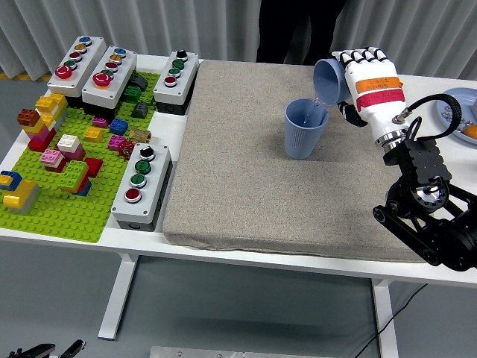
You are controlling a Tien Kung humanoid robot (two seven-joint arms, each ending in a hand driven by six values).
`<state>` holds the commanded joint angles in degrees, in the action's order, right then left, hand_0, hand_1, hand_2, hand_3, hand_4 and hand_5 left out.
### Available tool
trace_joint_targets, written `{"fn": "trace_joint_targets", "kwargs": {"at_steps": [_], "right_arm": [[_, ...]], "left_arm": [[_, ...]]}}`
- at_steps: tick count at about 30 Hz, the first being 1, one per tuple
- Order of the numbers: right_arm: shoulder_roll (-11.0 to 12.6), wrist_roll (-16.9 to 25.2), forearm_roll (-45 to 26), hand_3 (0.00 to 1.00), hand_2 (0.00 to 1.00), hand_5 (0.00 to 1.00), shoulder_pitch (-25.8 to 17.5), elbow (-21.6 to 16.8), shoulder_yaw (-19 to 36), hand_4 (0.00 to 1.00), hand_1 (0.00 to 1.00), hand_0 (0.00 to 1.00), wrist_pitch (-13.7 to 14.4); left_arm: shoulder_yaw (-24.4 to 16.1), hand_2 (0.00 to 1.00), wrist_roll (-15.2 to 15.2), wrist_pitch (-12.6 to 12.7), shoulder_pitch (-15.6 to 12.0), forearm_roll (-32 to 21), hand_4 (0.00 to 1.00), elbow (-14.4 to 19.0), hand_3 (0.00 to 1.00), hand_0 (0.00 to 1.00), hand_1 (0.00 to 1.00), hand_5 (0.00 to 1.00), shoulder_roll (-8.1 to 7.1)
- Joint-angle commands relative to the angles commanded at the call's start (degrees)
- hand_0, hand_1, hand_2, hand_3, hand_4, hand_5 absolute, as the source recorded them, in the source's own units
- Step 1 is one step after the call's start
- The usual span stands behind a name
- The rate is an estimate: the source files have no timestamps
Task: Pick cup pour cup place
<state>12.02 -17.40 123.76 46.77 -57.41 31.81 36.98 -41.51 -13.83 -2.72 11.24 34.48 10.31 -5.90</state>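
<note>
A blue ribbed cup (304,130) stands upright on the grey mat (246,186), right of its middle. My right hand (356,74), white with an orange band, is shut on a second blue cup (329,80). That cup is tipped steeply to the left, its mouth facing down over the standing cup's right rim. The two cups are close at the rim; I cannot tell whether they touch. Only the dark fingertips of my left hand show, at the bottom left edge.
Green Lego baseplate (67,205) with several coloured bricks fills the left. Grey button boxes (141,185) (175,77) (93,67) line it. A plate (462,112) with small items sits at the far right edge. A person in dark clothes (298,30) stands behind the table.
</note>
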Motion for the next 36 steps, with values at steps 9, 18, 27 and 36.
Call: {"fn": "trace_joint_targets", "kwargs": {"at_steps": [9, 18, 27, 36], "right_arm": [[-0.11, -1.27, 1.02, 0.72, 0.621, 0.002, 0.07, -0.31, -0.2, 0.595, 0.735, 0.869, 0.0], [-0.29, -0.92, -1.35, 0.718, 0.624, 0.002, -0.41, -0.5, 0.23, 0.587, 0.735, 0.872, 0.0], [-1.48, 2.23, -11.6, 0.714, 0.619, 0.002, -1.97, -1.2, 3.47, 0.587, 0.731, 0.869, 0.0], [-1.6, 7.99, -33.01, 0.715, 0.616, 0.002, -3.87, -2.17, 9.47, 0.583, 0.729, 0.861, -0.04]], "left_arm": [[-0.19, 0.83, -0.03, 0.0, -0.02, 0.24, 0.511, 0.0, 0.715, 0.764, 0.785, 0.985, -0.01], [-0.33, 0.83, -0.08, 0.01, -0.22, 0.43, 0.511, 0.0, 0.715, 0.764, 0.784, 0.986, 0.03], [-0.49, 0.829, -0.23, 0.0, -0.57, 0.76, 0.511, 0.0, 0.715, 0.764, 0.784, 0.985, 0.07], [-0.42, 0.829, -0.24, -0.05, -0.75, 0.79, 0.511, 0.0, 0.716, 0.763, 0.784, 0.986, 0.11]]}}
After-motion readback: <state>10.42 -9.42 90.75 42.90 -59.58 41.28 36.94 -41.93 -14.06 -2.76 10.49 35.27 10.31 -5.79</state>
